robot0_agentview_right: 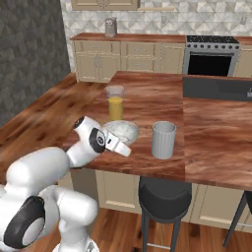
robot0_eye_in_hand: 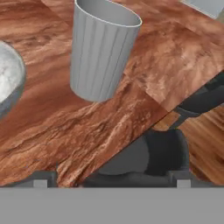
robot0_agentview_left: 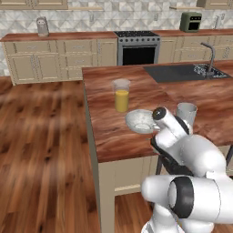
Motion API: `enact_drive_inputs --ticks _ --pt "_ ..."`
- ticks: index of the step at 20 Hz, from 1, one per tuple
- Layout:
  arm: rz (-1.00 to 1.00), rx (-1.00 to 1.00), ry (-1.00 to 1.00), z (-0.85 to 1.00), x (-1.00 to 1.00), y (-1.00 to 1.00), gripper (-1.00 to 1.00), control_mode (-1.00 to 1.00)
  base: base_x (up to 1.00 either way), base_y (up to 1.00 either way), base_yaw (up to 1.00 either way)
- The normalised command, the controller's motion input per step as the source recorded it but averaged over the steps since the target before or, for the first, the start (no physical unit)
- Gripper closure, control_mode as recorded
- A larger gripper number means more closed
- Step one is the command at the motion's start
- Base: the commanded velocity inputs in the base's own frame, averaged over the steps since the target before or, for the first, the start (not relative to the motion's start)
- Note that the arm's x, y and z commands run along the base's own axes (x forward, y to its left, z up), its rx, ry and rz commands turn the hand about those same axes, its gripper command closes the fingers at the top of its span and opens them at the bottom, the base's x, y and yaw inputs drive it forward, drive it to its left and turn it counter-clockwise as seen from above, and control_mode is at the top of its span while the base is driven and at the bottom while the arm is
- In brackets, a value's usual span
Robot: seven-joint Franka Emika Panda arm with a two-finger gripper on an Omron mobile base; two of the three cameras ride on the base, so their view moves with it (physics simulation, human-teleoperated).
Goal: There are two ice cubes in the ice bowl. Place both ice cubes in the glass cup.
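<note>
The ice bowl (robot0_agentview_left: 136, 119) sits near the front of the island counter, and its rim (robot0_eye_in_hand: 8, 83) shows at the left of the hand view. A pale patch lies inside it, too small for me to tell the ice cubes apart. The glass cup (robot0_agentview_left: 186, 112) stands upright to the bowl's right (robot0_agentview_right: 163, 139), greyish, ribbed and empty at its mouth (robot0_eye_in_hand: 103, 50). My gripper (robot0_agentview_right: 124, 149) hangs low over the counter's front edge, between bowl and cup. Its fingertips (robot0_eye_in_hand: 40, 183) stand wide apart, so the gripper (robot0_eye_in_hand: 112, 183) is open with nothing between them.
A taller glass of orange liquid (robot0_agentview_left: 121, 95) stands just behind the bowl. A dark bar stool (robot0_agentview_right: 165, 194) sits under the counter's front edge, below the cup. The sink (robot0_agentview_left: 184, 73) is set in the counter's far right. Stove and cabinets line the back wall.
</note>
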Motion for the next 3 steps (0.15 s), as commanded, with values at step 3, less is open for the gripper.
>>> enact_drive_inputs --ticks 3 --pt "0.00 -0.07 -0.09 -0.80 -1.00 0.67 -1.00 -1.00 0.00 0.00 0.00"
